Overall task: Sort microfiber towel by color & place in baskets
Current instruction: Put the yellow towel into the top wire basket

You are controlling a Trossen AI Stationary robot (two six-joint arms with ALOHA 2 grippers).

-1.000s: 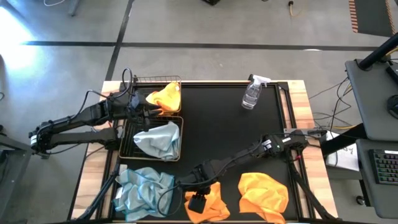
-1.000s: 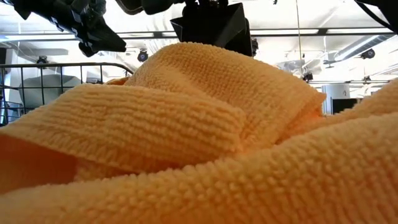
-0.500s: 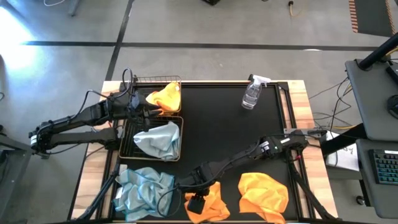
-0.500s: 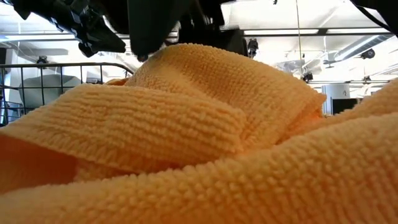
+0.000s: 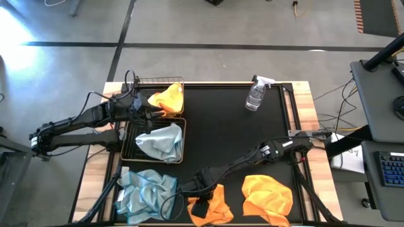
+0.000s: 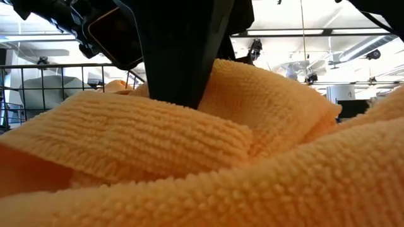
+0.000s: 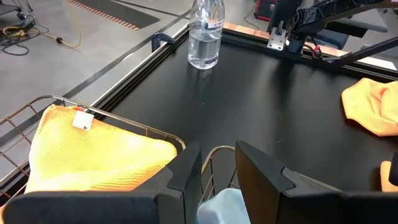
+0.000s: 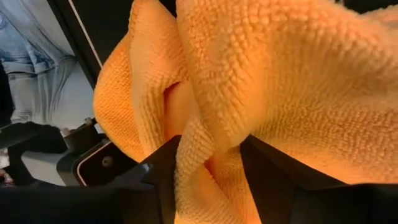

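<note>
While two baskets (image 5: 129, 123) each hold one towel, sorting is partial | right gripper (image 8: 208, 165) jaws open around orange towel (image 5: 214, 203) at desk front | left gripper (image 7: 217, 165) idle, jaws apart | blue towel (image 5: 144, 192), second orange towel (image 5: 268, 197) remain.

No writing, brand, number or sign can be read in any view. A small white tag (image 7: 81, 121) sits on the orange towel (image 7: 93, 155) just ahead of the left pincer (image 7: 217, 163), but it shows nothing legible.
</note>
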